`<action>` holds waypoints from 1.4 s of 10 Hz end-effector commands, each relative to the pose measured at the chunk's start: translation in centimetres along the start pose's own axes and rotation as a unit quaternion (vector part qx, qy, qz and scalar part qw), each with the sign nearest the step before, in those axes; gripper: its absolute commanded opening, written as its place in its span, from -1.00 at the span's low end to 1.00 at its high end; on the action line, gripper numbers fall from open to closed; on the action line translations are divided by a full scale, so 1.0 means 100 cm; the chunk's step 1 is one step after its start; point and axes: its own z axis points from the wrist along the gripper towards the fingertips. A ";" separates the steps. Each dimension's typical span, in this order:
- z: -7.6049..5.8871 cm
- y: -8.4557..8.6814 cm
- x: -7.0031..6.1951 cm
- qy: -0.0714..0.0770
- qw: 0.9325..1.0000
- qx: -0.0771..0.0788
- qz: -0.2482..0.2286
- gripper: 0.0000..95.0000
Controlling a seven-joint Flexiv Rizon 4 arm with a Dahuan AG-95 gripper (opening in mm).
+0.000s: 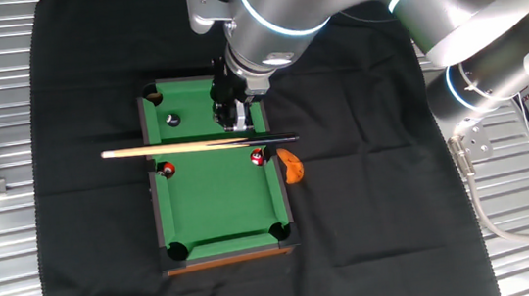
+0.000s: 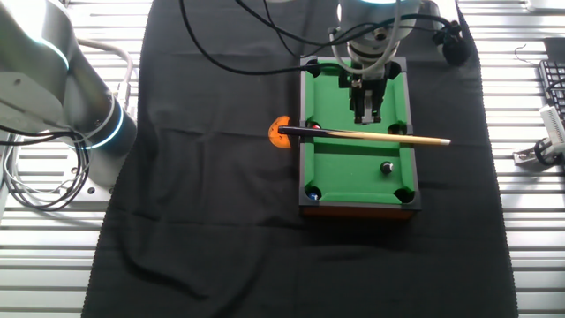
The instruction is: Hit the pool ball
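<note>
While the arm reaches down over the miniature pool table (image 1: 213, 198) in one fixed view, the claw (image 1: 234, 124) hangs closed and empty above the cue stick (image 1: 195, 146), which lies level across the table just under the fingertips, its pale end pointing away from the claw. The pool ball (image 1: 172, 119), black with a pale spot, sits on the green felt beside the claw, apart from the cue. Two red balls (image 1: 167, 168) lie just past the cue, and an orange object (image 1: 291, 166) rests outside the rail.

From the other fixed view, the claw (image 2: 367, 115) hangs above the cue stick (image 2: 366, 134) near its dark end. The pool ball (image 2: 386, 166) lies beyond the cue, a little off to the side of the claw, near a corner pocket.
</note>
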 end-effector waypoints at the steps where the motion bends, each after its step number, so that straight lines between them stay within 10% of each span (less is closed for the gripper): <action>1: 0.002 0.001 0.000 0.000 1.000 -0.005 0.000 -1.00; 14: 0.037 0.011 0.007 0.030 1.000 -0.006 -0.004 -1.00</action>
